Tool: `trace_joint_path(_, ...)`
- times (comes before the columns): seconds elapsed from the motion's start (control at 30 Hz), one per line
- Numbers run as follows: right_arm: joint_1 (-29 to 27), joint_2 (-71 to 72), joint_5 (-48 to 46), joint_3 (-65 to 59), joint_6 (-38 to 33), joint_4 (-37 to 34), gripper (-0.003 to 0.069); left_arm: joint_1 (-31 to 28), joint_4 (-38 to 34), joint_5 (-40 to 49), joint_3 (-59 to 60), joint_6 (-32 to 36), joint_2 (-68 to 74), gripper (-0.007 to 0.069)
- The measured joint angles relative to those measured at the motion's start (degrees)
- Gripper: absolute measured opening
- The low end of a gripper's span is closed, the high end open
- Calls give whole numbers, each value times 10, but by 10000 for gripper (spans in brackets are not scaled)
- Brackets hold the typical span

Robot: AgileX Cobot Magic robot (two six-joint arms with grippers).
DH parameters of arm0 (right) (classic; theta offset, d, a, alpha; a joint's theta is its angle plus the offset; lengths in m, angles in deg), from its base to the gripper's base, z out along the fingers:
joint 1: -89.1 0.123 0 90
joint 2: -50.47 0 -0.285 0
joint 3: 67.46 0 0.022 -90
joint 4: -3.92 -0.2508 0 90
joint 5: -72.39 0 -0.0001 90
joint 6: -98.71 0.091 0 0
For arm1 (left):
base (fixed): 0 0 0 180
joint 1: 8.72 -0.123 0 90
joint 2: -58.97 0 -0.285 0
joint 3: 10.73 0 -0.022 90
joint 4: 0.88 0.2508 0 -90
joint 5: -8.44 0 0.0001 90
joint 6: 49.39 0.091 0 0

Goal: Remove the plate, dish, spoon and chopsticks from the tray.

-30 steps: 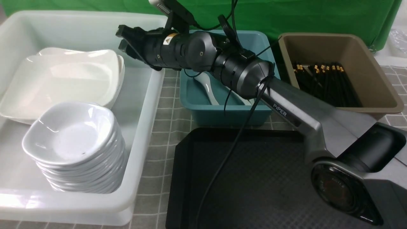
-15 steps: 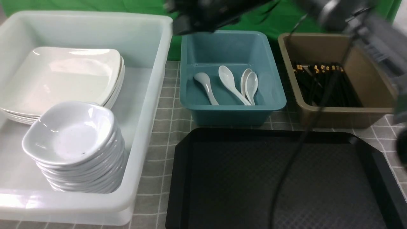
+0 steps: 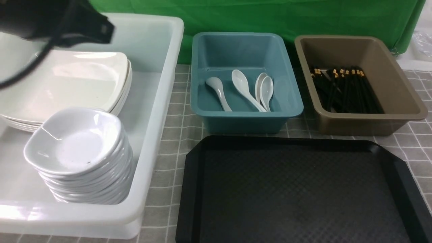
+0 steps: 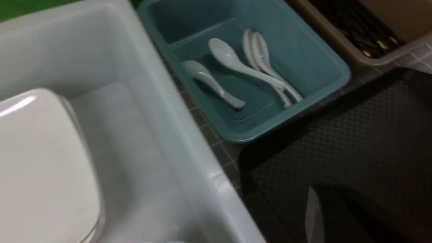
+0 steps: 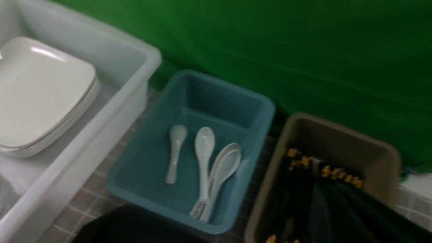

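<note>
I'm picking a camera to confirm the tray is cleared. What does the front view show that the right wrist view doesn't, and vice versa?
Only the front view shows clearly: most of the black rectangular plastic tray, nothing on it; the stack of small white rounded-square dishes; the blurred dark left arm at upper left. Only the right wrist view: nothing distinct of its own. Both: large white square plates stacked in the white plastic tub, four white soup spoons in the teal bin, black chopsticks in the brown bin.
</note>
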Motion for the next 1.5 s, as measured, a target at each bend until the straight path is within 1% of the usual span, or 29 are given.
trace_joint_path(0.03, 0, 8, 3, -8, 4, 7, 24, 3, 0, 0, 0, 0, 0, 2)
trace_joint_path(0.07, 0, 68, 33, -65, 18, 28, 24, 18, -1, 1, 0, 2, 0, 2)
trace_joint_path(0.1, 0, 85, 43, -84, 18, 30, 24, 20, -1, 3, 0, 2, 0, 2)
trace_joint_path(0.13, 0, 182, 110, -194, 38, 50, 24, 31, -1, 9, 0, 3, 0, 2)
trace_joint_path(0.17, 0, 218, 138, -238, 42, 52, 24, 32, -1, 10, 1, 4, 0, 2)
trace_joint_path(0.2, 0, 227, 146, -249, 45, 53, 24, 32, -1, 10, 1, 4, 0, 2)
trace_joint_path(0.27, 0, 291, 197, -331, 59, 55, 24, 32, -4, 8, 7, 4, -1, 2)
trace_joint_path(0.3, 0, 355, 253, -415, 79, 56, 24, 32, -3, 3, 18, 1, -4, 2)
trace_joint_path(0.37, 0, 444, 338, -538, 115, 56, 24, 32, -8, -17, 42, -11, -10, 2)
trace_joint_path(0.4, 0, 501, 400, -623, 133, 56, 24, 32, -12, -30, 58, -20, -15, 2)
trace_joint_path(0.43, 0, 508, 409, -634, 133, 56, 24, 32, -14, -36, 65, -22, -15, 2)
trace_joint_path(0.47, 0, 560, 475, -717, 144, 56, 24, 32, -20, -53, 85, -28, -21, 2)
trace_joint_path(0.53, 0, 629, 568, -825, 148, 56, 27, 32, -25, -79, 125, -35, -34, 2)
trace_joint_path(0.63, 0, 694, 693, -951, 149, 56, 43, 32, -28, -100, 182, -47, -63, 2)
trace_joint_path(0.7, 0, 712, 731, -981, 151, 54, 59, 32, -29, -109, 202, -51, -78, 2)
trace_joint_path(0.73, 0, 730, 776, -1024, 154, 54, 92, 32, -32, -124, 243, -58, -115, 2)
trace_joint_path(0.93, 0, 741, 829, -1048, 156, 54, 208, 32, -34, -199, 358, -102, -250, 2)
trace_joint_path(1.0, 0, 741, 833, -1048, 157, 54, 229, 32, -34, -224, 389, -114, -298, 2)
trace_joint_path(1.03, 0, 741, 833, -1048, 157, 54, 240, 32, -34, -254, 422, -123, -340, 2)
trace_joint_path(1.13, 0, 741, 827, -1048, 157, 54, 241, 32, -34, -314, 477, -128, -431, 2)
trace_joint_path(1.2, 0, 741, 822, -1048, 157, 54, 241, 32, -34, -330, 491, -128, -460, 2)
trace_joint_path(1.33, 0, 741, 818, -1048, 157, 54, 241, 32, -35, -346, 501, -128, -518, 2)
trace_joint_path(1.5, 0, 741, 818, -1048, 157, 54, 241, 32, -35, -350, 502, -128, -527, 2)
